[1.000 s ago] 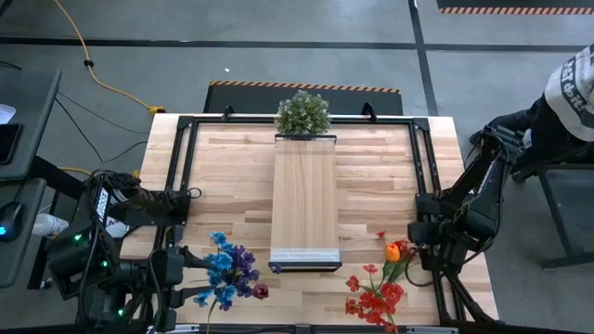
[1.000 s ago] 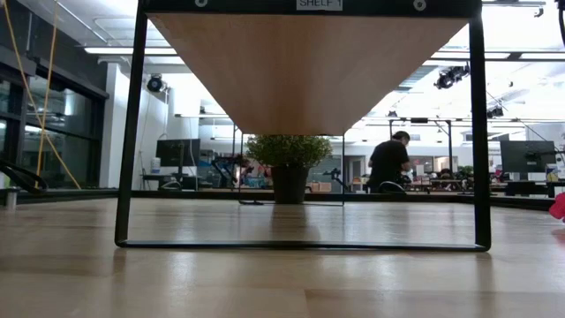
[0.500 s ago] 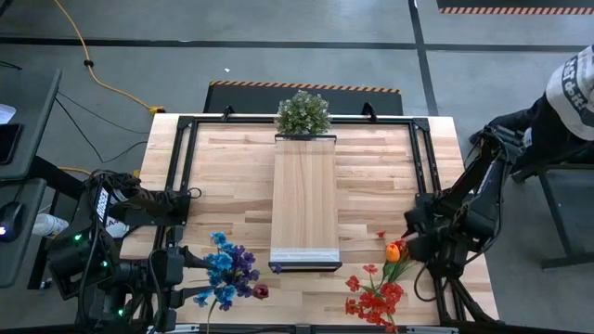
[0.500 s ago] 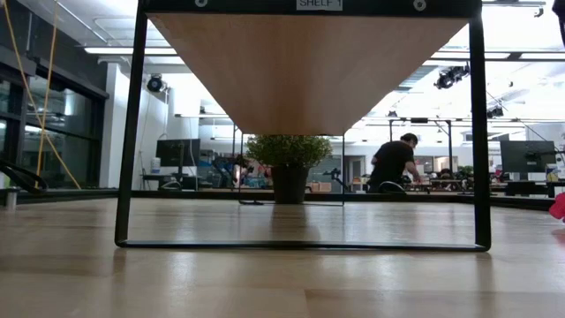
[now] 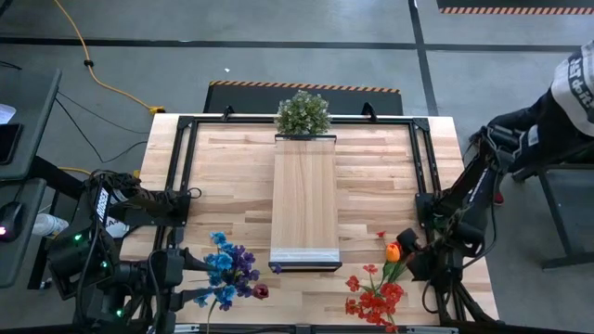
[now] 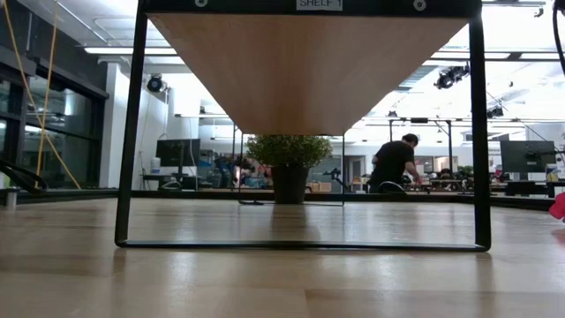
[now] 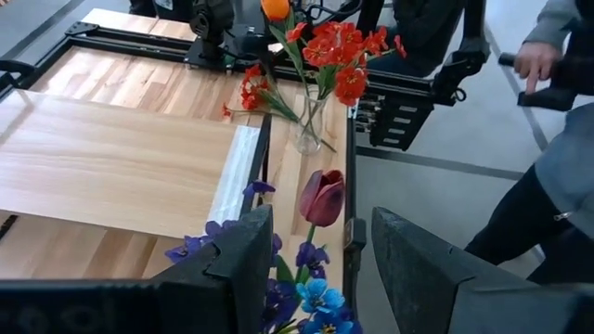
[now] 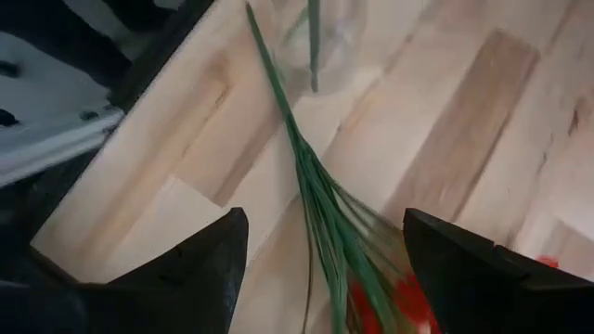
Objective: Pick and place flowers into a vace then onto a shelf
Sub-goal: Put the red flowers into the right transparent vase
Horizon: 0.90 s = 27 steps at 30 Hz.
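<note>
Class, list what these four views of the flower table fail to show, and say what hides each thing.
- Low view: shelf top unseen, camera sits below it.
- Low view: red flowers cut by the edge.
- Right wrist view: green stems only; blooms blurred, cropped.
- High view: glass vase hidden under red blooms.

Right pincer (image 5: 408,252) hangs low with jaws apart (left pincer (image 7: 311,269) high, also open, parked).

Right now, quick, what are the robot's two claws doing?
Left gripper: open, holding nothing, blue and purple flowers between its fingers.
Right gripper: open over green stems, not gripping them.
</note>
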Available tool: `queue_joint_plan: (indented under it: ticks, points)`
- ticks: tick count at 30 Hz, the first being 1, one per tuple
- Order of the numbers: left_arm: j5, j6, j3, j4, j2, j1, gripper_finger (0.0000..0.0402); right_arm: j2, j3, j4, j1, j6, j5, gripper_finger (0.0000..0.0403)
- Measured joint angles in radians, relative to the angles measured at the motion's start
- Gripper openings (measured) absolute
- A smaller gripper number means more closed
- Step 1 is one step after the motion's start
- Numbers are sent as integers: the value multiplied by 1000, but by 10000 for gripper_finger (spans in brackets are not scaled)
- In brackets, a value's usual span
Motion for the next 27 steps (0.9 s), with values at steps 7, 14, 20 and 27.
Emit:
queue_joint_plan:
  ticks: [7,14,20,27]
  points:
    - [-1,0,0,13,0,0,216,87,-6,112,-11,-127,-34,272]
    - [-3,0,0,17,0,0,216,202,-6,211,-48,-160,-78,246]
    - [-3,0,0,20,0,0,216,254,-6,226,-76,-186,-52,227]
    - [-3,0,0,69,0,0,216,301,-6,243,-89,-210,-102,222]
